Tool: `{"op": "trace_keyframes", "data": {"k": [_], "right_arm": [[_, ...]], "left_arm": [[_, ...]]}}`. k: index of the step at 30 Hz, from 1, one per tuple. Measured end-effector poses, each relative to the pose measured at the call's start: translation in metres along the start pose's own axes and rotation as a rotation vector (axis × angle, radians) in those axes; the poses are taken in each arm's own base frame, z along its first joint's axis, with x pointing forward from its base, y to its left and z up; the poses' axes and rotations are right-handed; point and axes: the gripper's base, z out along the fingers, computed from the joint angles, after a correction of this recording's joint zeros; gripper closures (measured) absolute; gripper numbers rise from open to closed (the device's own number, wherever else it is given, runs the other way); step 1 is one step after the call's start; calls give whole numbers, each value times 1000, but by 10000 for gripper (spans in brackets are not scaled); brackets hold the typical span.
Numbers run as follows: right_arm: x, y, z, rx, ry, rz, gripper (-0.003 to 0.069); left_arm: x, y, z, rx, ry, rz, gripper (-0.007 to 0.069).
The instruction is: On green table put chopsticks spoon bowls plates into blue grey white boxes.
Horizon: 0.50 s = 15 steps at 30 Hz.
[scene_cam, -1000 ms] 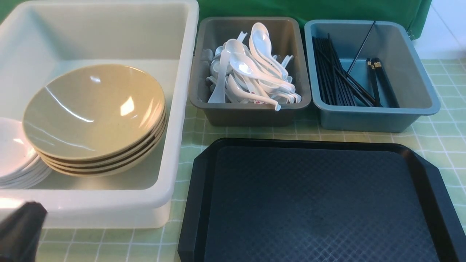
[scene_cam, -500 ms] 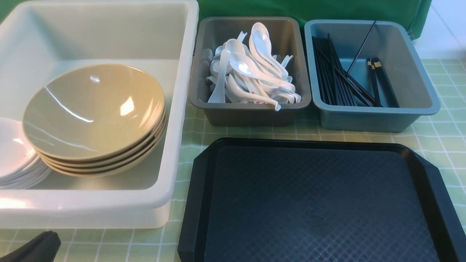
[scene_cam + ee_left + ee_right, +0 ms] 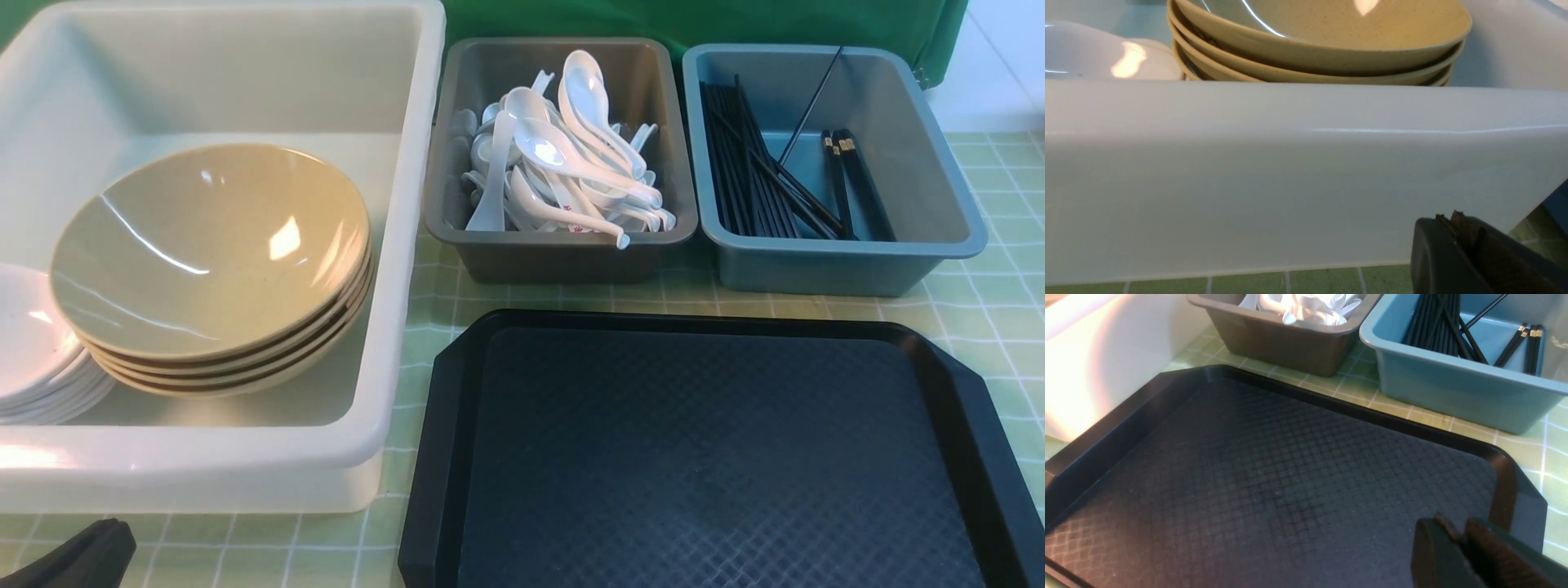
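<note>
where stacked, bowls (image 3: 208, 253) in white box (image 3: 384, 245); spoons (image 3: 563, 171) in grey box (image 3: 563, 257); chopsticks (image 3: 759, 180) in blue box (image 3: 849, 265); left gripper (image 3: 1457, 241) (image 3: 1453, 551) pressed together, right slightly open, both holding nothing

The black left gripper (image 3: 82, 555) now sits lower, off the glossy white plastic box (image 3: 245, 465). It rests above the green checked tablecloth (image 3: 269, 555).

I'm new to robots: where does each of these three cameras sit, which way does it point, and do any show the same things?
Front view: between the arms, facing forward over the white box, grey box, blue box and black tray; the left gripper peeks in.
Left wrist view: low, facing the white box's wall and the bowls; left gripper shut.
Right wrist view: above the tray, facing the grey and blue boxes; right gripper shows, nearly shut.
Shared: front and right wrist views both show the chopsticks and spoons.
</note>
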Motion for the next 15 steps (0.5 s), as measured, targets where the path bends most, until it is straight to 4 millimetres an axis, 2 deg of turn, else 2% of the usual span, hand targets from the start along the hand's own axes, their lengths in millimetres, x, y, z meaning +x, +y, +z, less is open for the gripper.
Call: {"op": "trace_keyframes", "data": {"k": [9,15], "right_arm": [[0,-2,-8,17,-51,11,549],[0,-12,-21,228,-146,88,547]], "left_arm": [[0,1,0,-13,0,-4,626],[0,8,-1,-149,-5,-45,626]]}}
